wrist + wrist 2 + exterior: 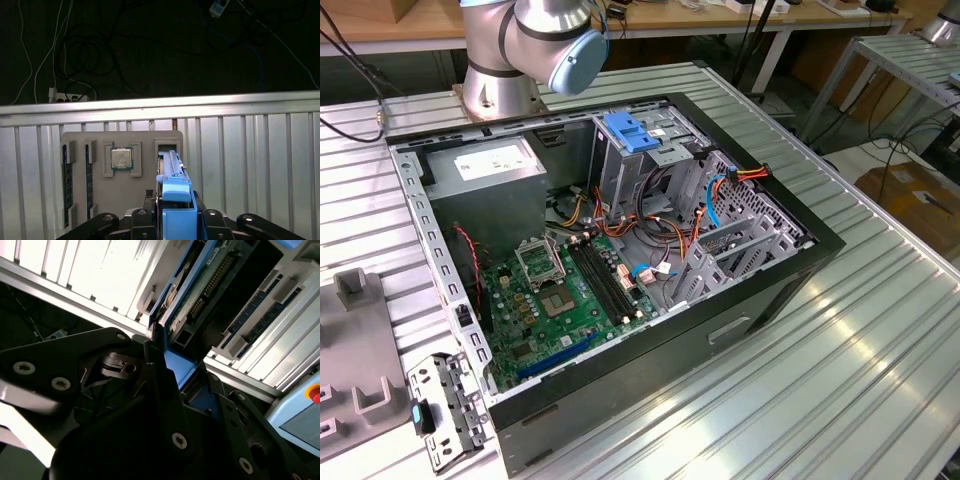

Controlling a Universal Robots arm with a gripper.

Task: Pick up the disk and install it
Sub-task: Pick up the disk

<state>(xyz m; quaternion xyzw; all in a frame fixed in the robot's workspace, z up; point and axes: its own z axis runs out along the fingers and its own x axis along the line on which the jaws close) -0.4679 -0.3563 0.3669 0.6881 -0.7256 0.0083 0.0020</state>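
First wrist view: gripper (176,220) pinches the disk (174,187) edge-on by its blue rails, close to the grey tray (125,200) holding a processor (121,159) and memory sticks (89,175).
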